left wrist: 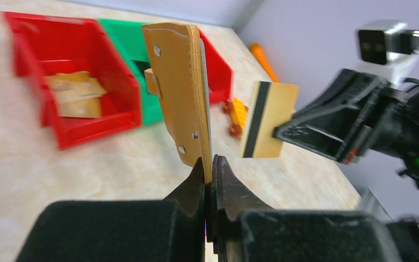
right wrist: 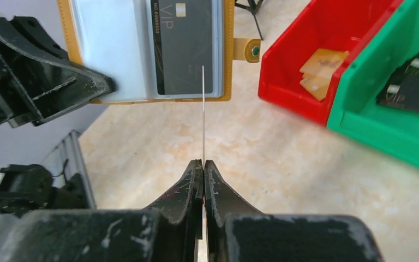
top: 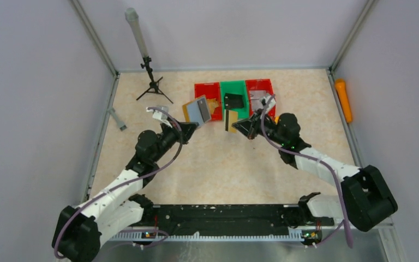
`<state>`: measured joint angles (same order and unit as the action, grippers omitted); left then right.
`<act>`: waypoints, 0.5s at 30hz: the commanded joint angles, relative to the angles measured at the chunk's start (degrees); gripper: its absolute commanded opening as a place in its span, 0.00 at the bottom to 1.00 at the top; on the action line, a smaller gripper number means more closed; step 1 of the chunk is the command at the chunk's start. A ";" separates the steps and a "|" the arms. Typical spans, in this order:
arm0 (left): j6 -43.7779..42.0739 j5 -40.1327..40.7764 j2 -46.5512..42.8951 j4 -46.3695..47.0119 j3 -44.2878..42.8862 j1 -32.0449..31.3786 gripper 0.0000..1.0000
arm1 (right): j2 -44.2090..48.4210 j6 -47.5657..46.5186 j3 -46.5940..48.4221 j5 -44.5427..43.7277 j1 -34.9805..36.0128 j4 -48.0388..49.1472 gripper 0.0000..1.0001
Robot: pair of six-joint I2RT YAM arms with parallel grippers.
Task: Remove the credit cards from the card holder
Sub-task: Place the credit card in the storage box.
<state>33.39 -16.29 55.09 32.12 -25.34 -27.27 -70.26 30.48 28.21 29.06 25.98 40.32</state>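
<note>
The card holder (top: 199, 109) is a mustard-brown wallet held upright and open above the table, grey lining toward the right arm. My left gripper (left wrist: 208, 161) is shut on its lower edge (left wrist: 177, 93). A black VIP card (right wrist: 185, 43) sits in its clear sleeve (right wrist: 114, 49). My right gripper (right wrist: 203, 162) is shut on a tan credit card with a black stripe (left wrist: 267, 126). That card shows edge-on as a thin line (right wrist: 203, 114) in the right wrist view. It hangs free of the holder, a short way to its right (top: 231, 120).
Behind the grippers stand three bins in a row: a red bin (top: 207, 93) with tan cards (right wrist: 319, 73), a green bin (top: 233, 95) with black cards, and another red bin (top: 259, 90). A small tripod (top: 151, 82) stands back left. An orange object (top: 343, 101) lies by the right wall.
</note>
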 commanded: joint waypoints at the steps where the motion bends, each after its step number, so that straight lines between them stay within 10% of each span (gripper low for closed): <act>1: -2.00 18.18 -6.83 -7.97 1.58 0.19 0.00 | -3.72 -14.74 11.49 -9.48 4.66 -17.57 0.00; 15: -1.04 35.51 -16.03 -13.62 4.20 0.20 0.00 | -28.65 -30.12 41.02 -30.63 13.00 -32.14 0.00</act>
<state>32.82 14.66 40.05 17.50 -21.41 -27.24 -95.53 6.37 62.15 5.98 38.04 9.32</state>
